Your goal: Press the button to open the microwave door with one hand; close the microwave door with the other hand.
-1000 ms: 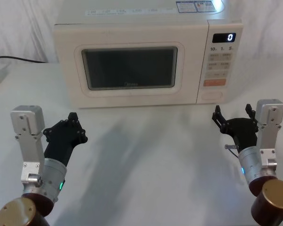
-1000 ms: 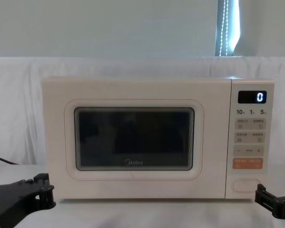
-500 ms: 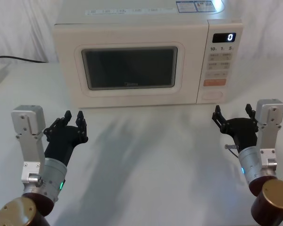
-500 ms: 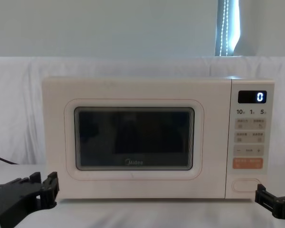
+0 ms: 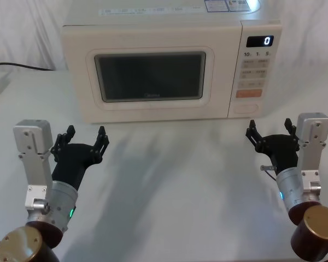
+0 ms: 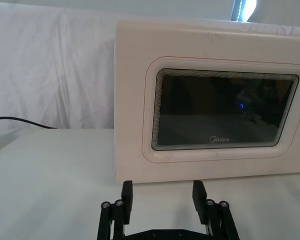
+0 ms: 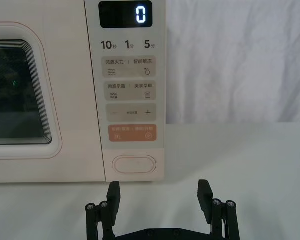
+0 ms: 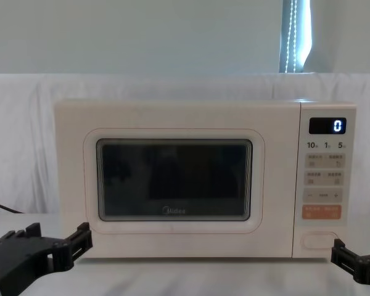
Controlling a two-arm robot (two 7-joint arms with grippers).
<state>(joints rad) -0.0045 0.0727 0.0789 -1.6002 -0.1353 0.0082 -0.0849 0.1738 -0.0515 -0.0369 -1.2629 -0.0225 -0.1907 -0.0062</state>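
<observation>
The cream microwave stands at the back of the table with the microwave door (image 5: 150, 112) (image 6: 135, 100) (image 8: 172, 243) closed flush. The button (image 5: 245, 108) (image 7: 135, 164) (image 8: 319, 240), a cream oval, sits lowest on the control panel. My left gripper (image 5: 86, 134) (image 6: 162, 195) (image 8: 55, 237) hovers low in front of the door's left part, open, nothing between its fingers. On the right, my right gripper (image 5: 269, 128) (image 7: 159, 194) stands open a short way before the button, touching nothing.
An orange key (image 7: 132, 133) lies just above the button, under small beige keys and a lit display (image 7: 126, 14). A black cable (image 5: 16, 66) (image 6: 20, 122) runs off behind the microwave's left side. White cloth hangs behind the table (image 5: 175, 180).
My left gripper's fingers have spread from shut to wide open. The right gripper and the microwave door have not moved.
</observation>
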